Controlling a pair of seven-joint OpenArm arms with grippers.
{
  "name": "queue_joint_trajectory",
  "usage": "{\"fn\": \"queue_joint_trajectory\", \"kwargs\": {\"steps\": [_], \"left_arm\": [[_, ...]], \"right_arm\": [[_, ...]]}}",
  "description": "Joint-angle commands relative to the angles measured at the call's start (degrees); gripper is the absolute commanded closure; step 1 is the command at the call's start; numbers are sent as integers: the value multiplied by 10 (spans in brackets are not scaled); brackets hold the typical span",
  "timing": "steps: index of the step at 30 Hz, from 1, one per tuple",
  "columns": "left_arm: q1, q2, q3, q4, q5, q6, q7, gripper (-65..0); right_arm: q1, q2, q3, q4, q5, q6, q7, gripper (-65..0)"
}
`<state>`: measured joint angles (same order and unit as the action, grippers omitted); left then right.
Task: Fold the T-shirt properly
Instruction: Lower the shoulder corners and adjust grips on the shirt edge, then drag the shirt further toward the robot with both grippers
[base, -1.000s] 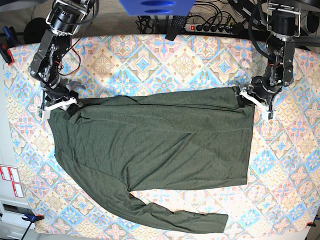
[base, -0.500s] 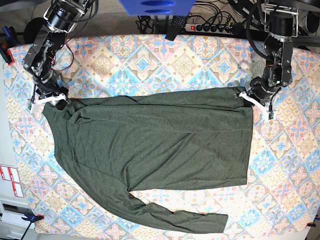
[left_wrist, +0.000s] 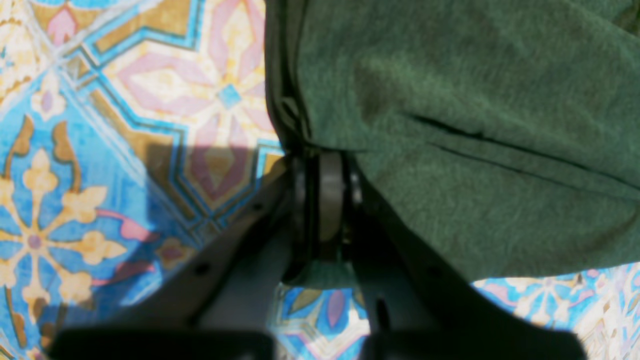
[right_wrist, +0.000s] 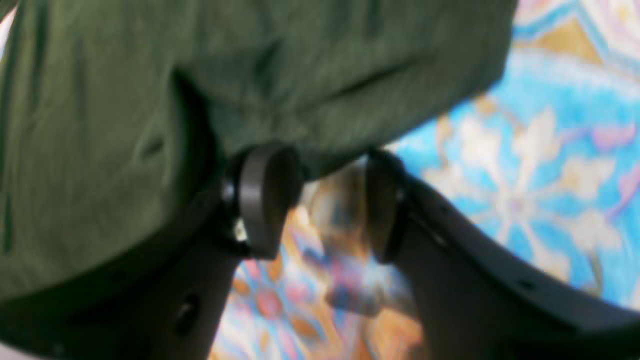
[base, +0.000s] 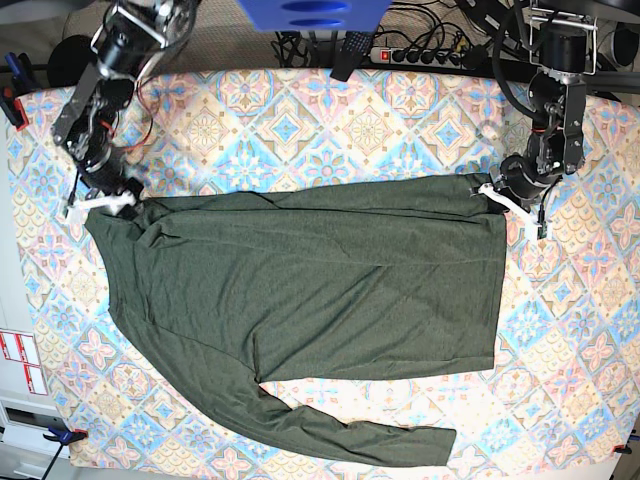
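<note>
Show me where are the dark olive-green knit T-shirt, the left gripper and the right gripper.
dark olive-green knit T-shirt (base: 310, 290), base view, middle of the body.
left gripper (left_wrist: 325, 200), left wrist view, between the fingertips shut on the fabric.
right gripper (right_wrist: 325, 200), right wrist view, gap between the open fingertips.

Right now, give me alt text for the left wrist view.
The left gripper is shut on the edge of the shirt, which fills the upper right. Patterned blue and tan cloth covers the left.
</note>
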<state>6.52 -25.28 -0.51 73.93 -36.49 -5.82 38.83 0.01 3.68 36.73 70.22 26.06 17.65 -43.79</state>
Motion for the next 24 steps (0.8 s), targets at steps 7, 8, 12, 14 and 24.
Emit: {"fn": "queue_joint_trajectory", "kwargs": {"steps": [7, 8, 12, 14, 24], "left_arm": [[-2, -5, 0, 5, -2, -1, 10, 0], [-2, -5, 0, 5, -2, -1, 10, 0], [-2, -5, 0, 5, 0, -1, 10, 0], [-2, -5, 0, 5, 0, -1, 10, 0], [0, -17, 0, 6, -1, -1, 10, 0]], "right_arm": [[7, 7, 12, -51, 5, 2, 11, -276], [17, 7, 12, -55, 5, 2, 11, -272], [53, 7, 10, -62, 4, 2, 10, -271], [54, 7, 9, -71, 4, 2, 10, -254], [50, 7, 13, -75, 5, 4, 7, -27]]}}
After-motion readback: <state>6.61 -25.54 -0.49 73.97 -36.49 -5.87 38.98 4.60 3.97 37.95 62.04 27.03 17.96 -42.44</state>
